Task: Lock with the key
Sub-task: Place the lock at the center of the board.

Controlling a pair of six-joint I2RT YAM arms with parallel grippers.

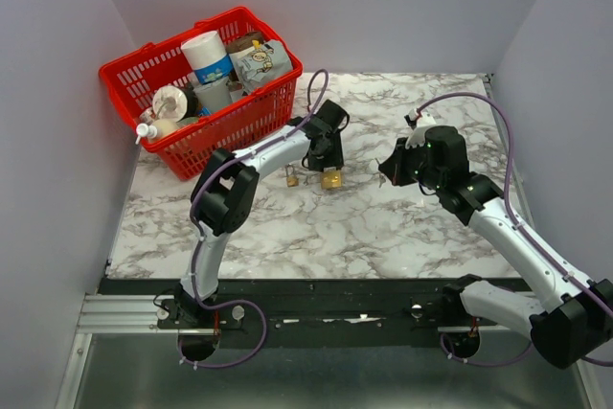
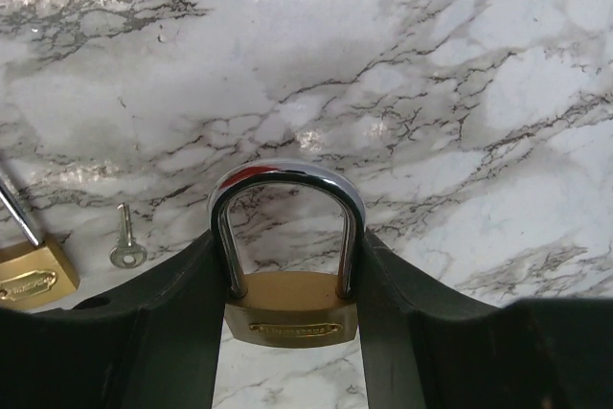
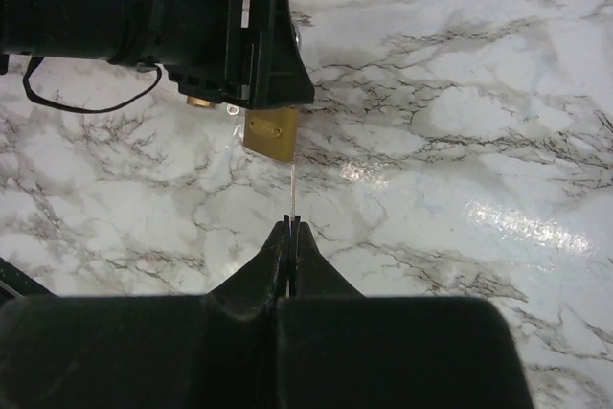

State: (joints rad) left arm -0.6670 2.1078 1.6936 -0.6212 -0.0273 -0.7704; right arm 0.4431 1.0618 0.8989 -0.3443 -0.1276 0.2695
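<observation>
The left claw (image 2: 289,265) pinches brass padlock (image 2: 292,318) by chrome U-shackle; right claw (image 3: 290,229) pressed together on thin key (image 3: 292,189).

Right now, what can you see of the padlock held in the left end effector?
The padlock has a brass-coloured body with an embossed nameplate and a shiny chromed shackle, both legs apparently seated. The left end effector clamps it, black fingers pressing both sides, above the marble table; whether it touches the table is unclear. The right end effector aims a thin key at its base, not touching.
</observation>
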